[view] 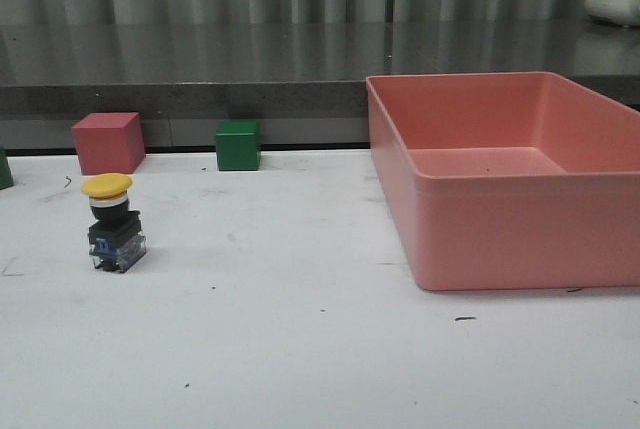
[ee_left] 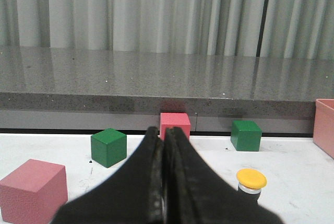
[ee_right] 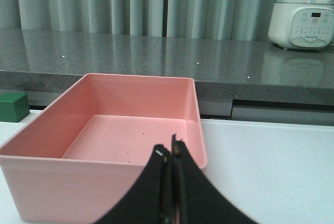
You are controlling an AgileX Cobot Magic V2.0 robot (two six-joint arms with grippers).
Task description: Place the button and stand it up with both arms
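The button (view: pixel 113 224) stands upright on the white table at the left, yellow mushroom cap on top, silver collar, black body, clear base with a blue mark. Its cap also shows in the left wrist view (ee_left: pixel 251 179), beside my fingers. My left gripper (ee_left: pixel 163 132) is shut and empty, back from the button. My right gripper (ee_right: pixel 169 148) is shut and empty, in front of the near wall of the pink bin (ee_right: pixel 104 166). Neither arm shows in the front view.
A large pink bin (view: pixel 500 219) stands at the right. A red cube (view: pixel 108 142) and a green cube (view: pixel 238 144) sit at the table's far edge. The left wrist view shows more cubes: red (ee_left: pixel 32 190), green (ee_left: pixel 108 146). A white appliance (ee_right: pixel 302 20) stands on the grey counter.
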